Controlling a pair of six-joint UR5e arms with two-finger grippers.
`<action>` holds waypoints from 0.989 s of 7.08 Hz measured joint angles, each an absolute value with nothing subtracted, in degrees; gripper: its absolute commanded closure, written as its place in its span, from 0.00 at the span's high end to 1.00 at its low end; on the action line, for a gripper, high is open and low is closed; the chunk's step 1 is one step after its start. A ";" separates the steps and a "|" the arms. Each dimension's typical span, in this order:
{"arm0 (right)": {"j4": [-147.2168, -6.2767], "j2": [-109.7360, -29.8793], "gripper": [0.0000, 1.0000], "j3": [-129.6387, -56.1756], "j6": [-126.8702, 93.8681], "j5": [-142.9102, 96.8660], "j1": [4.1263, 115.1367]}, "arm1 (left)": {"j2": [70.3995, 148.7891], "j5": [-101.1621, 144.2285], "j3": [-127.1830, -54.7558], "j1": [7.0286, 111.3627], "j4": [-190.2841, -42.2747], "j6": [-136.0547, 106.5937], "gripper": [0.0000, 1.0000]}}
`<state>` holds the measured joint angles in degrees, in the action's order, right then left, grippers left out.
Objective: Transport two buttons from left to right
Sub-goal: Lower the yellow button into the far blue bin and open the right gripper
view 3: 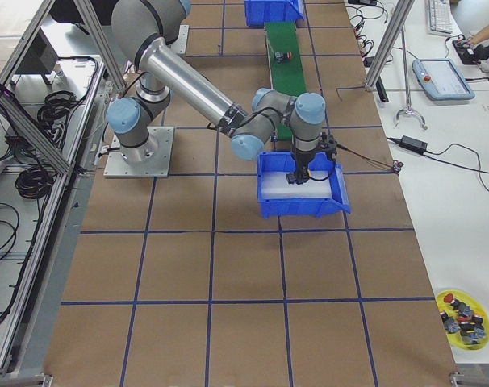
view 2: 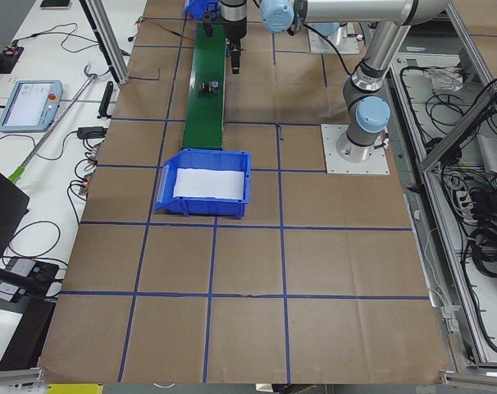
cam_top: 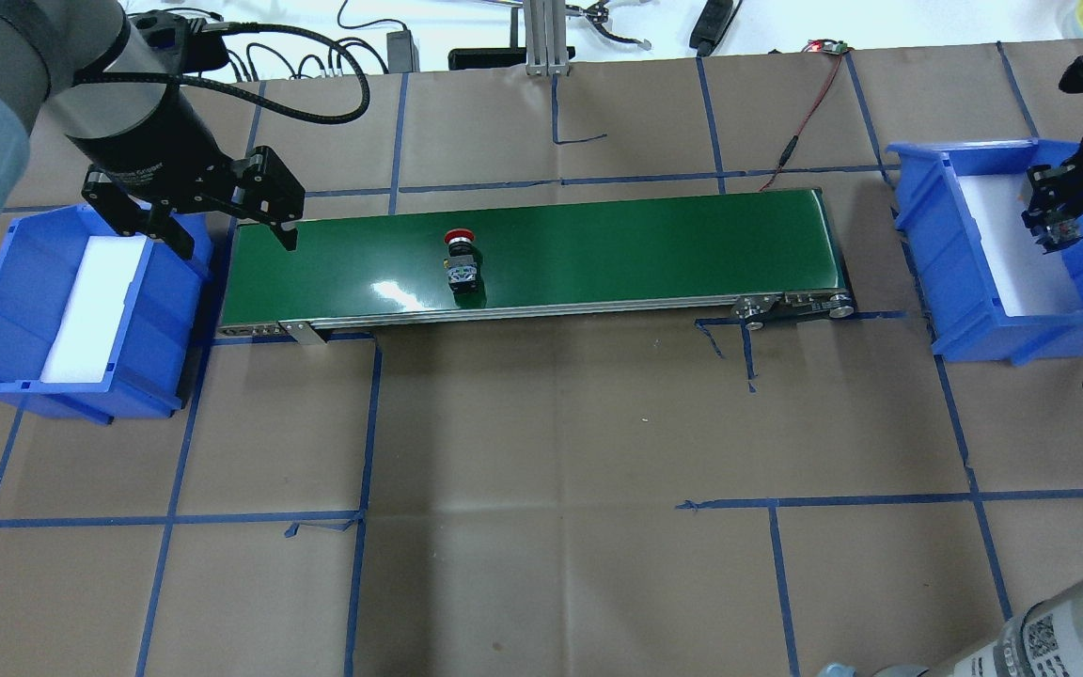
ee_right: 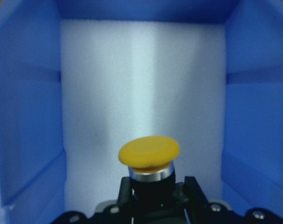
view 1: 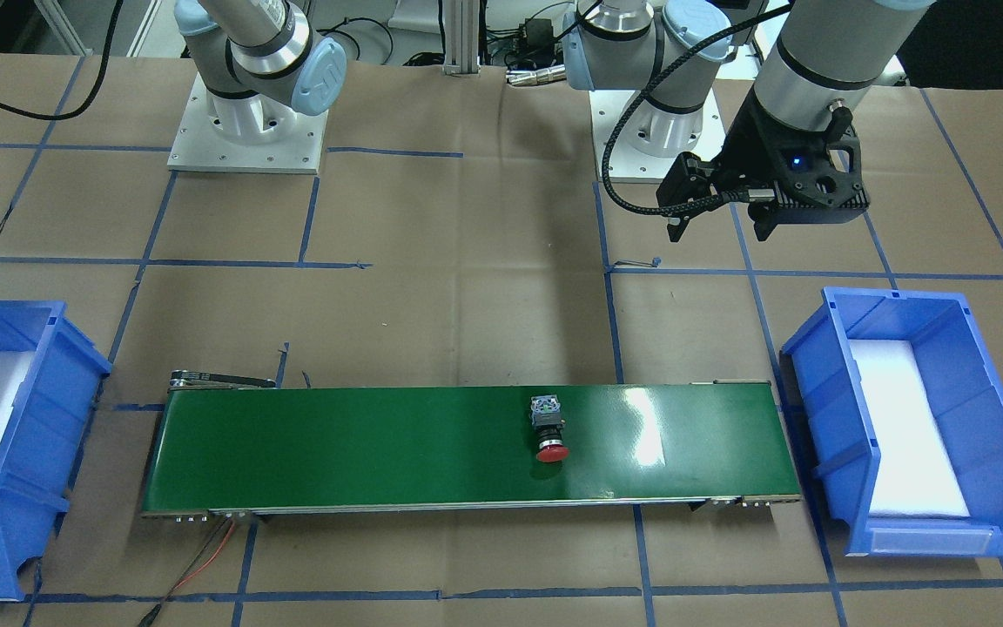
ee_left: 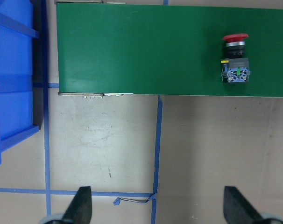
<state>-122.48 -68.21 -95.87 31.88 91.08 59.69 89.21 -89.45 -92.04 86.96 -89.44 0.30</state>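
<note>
Overhead exterior: the right gripper (cam_top: 1056, 218) is clamped on the yellow button (ee_right: 149, 151), gripping its dark body, low inside the right blue bin (cam_top: 936, 226) over the white foam (ee_right: 141, 79). We cannot tell whether it touches. The left gripper (cam_top: 233, 237) is spread wide and empty above the bare table by the left end of the conveyor belt (cam_top: 645, 244), beside the left blue bin (cam_top: 6, 301). The red button (cam_top: 460, 259) lies on its side on the belt, left of middle. Our reading: yellow is nearly delivered and awaits release; red is yet to reach the right bin.
</note>
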 measured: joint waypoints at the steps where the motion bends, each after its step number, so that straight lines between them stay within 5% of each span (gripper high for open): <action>1: -124.06 -67.79 0.06 -98.49 31.92 91.28 59.65 | 89.12 -89.46 -92.15 87.15 -89.46 0.20 1.00; 3: -125.61 -67.36 0.09 -101.78 31.85 91.93 59.15 | 89.05 -89.47 -92.48 87.39 -89.47 0.16 1.00; 4: -125.88 -67.37 0.48 -102.83 31.78 92.05 58.73 | 89.04 -89.47 -92.60 87.40 -89.45 0.17 1.00; 5: -126.03 -67.30 0.99 -103.32 31.75 92.03 58.39 | 89.01 -89.46 -92.67 87.39 -89.42 0.17 1.00; 7: -126.14 -67.19 0.99 -103.23 31.52 91.29 58.07 | 88.99 -89.40 -92.72 87.40 -89.33 0.17 1.00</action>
